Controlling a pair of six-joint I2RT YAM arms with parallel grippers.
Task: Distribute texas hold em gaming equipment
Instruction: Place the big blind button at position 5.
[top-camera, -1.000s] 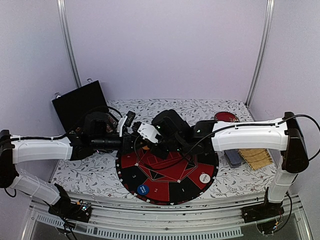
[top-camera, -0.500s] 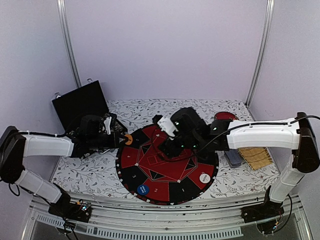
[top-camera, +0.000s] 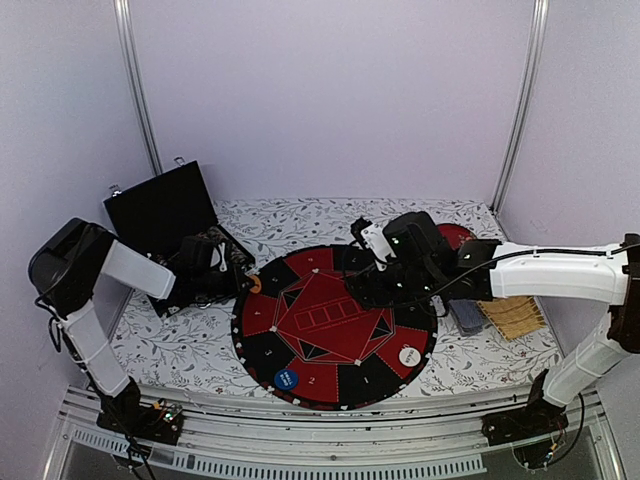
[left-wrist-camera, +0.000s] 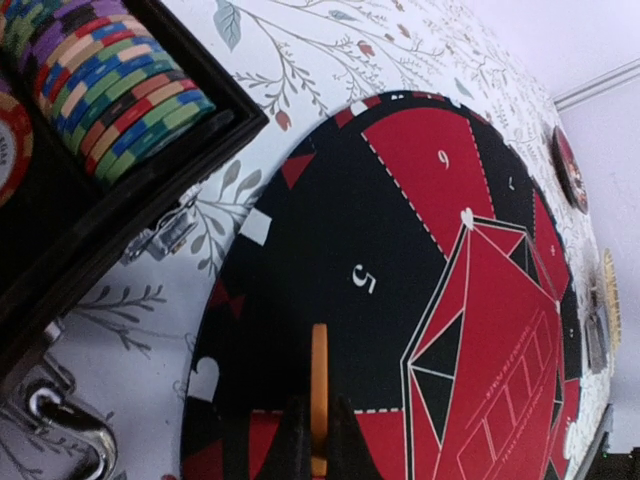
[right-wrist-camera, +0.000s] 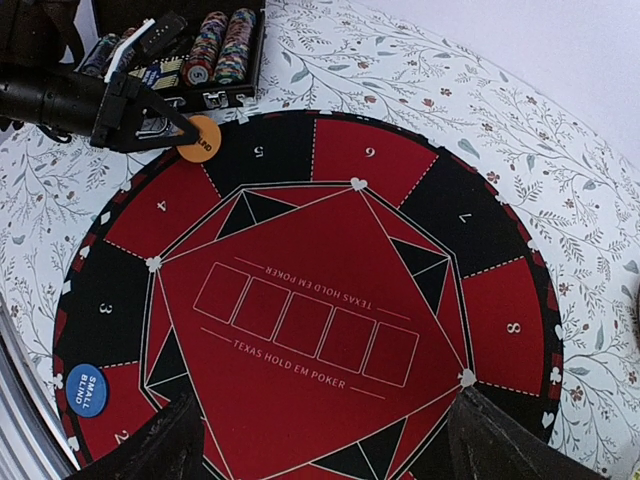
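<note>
moved: a second ago both arms met over the left half of the felt (top-camera: 330, 330). Now the left arm has drawn back toward the case (top-camera: 160, 210), and the right arm has swung off to the right with its fingers spread.
left gripper (left-wrist-camera: 318, 452): low at the felt's left rim, fingers pinched on the orange disc (left-wrist-camera: 318, 385).
orange disc: held upright on its edge between the fingertips, over the black band near the 5 and just beside the case.
right gripper (right-wrist-camera: 330, 455): fingers wide apart with nothing between them, hanging above the far right part of the felt.
blue disc (top-camera: 287, 379): flat on the felt's near rim, by the 2.
white disc (top-camera: 409, 355): flat on the near-right rim, well apart from the blue disc.
chips (left-wrist-camera: 120, 90): striped stacks lying in rows inside the open case.
case: black with its lid up, at the far left of the table (top-camera: 200, 345), just beside the felt's rim.
cards (top-camera: 466, 318): a grey-blue pack lying between the felt and the slatted mat (top-camera: 512, 318).
plate (top-camera: 455, 235): dark red, beyond the right arm and partly hidden by it.
</note>
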